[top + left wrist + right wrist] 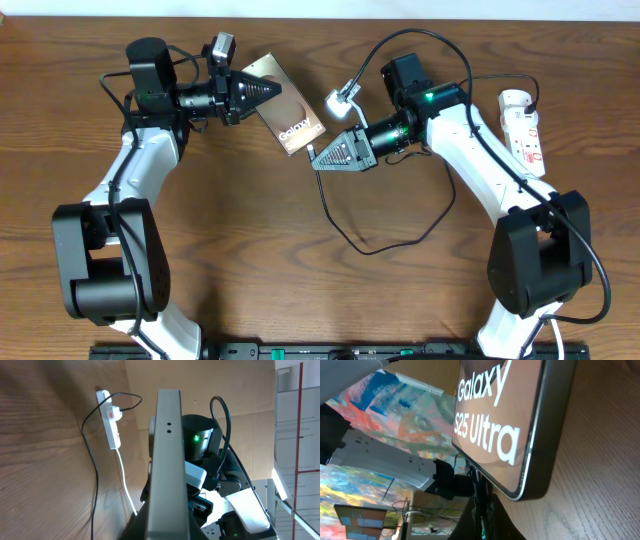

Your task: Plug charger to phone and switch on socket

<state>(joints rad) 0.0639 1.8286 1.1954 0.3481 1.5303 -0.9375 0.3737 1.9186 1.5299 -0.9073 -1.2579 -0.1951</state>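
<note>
The phone (pixel 287 115) is a tan-faced slab with "Galaxy" lettering, held slanted over the table by its far-left end in my left gripper (pixel 262 92), which is shut on it. The left wrist view shows its thin edge (pixel 167 460) running away from the jaws. My right gripper (pixel 318 160) is shut on the black charger cable (pixel 372 246), with the tip held at the phone's near end. In the right wrist view the cable (pixel 479 487) rises from the jaws (pixel 487 517) beside the phone (pixel 505 420). Whether the tip is inserted is hidden. The white socket strip (pixel 523 128) lies at the far right.
The charger's plug sits in the strip's far end (pixel 113 412), and the thick white cord (pixel 125 485) runs from the strip toward the right arm's base. The black cable loops loosely over the wooden table between the arms.
</note>
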